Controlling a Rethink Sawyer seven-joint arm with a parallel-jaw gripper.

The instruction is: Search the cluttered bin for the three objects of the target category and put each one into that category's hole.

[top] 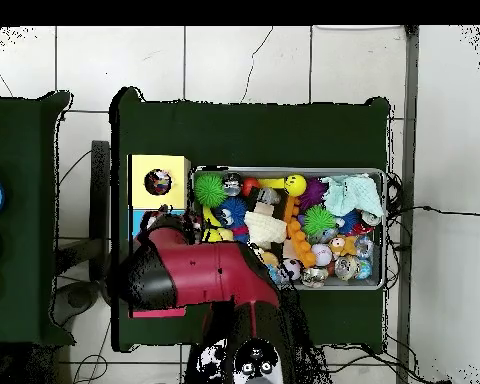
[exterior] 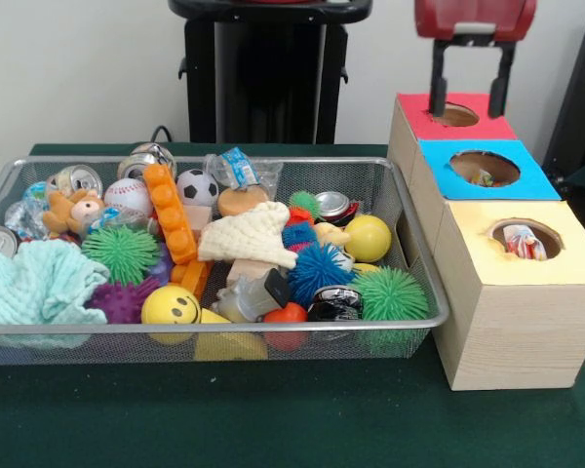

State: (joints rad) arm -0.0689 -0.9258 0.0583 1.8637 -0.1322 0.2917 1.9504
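The gripper (exterior: pixel 470 93) hangs above the blue-topped box, its two dark fingers (exterior: pixel 437 86) spread apart with nothing between them; their tips stand high above the boxes. This is one box away from the hole (exterior: pixel 526 239) in the yellow-topped box (exterior: pixel 526 312), which sits at the near end of the row, just beside the cluttered bin (exterior: pixel 10 180)

Risks, judged from this position:
- A descent here would bring the fingertips onto the blue box's top or into the wrong opening
- A sweep toward the bin would cross the blue-topped box (exterior: pixel 487 169), so low fingers could catch its edge
- No dotted fabric piece shows among the bin's contents; any remaining one is likely buried, and digging may drag the cream knitted cloth (exterior: pixel 252 237) or the teal towel (exterior: pixel 34 283) instead

Task item: one whitish fabric piece with bright blotches (exterior: pixel 523 244) lies crumpled inside the yellow box's hole, below its rim. It looks limp and thin. A similar scrap shows inside the blue box's opening
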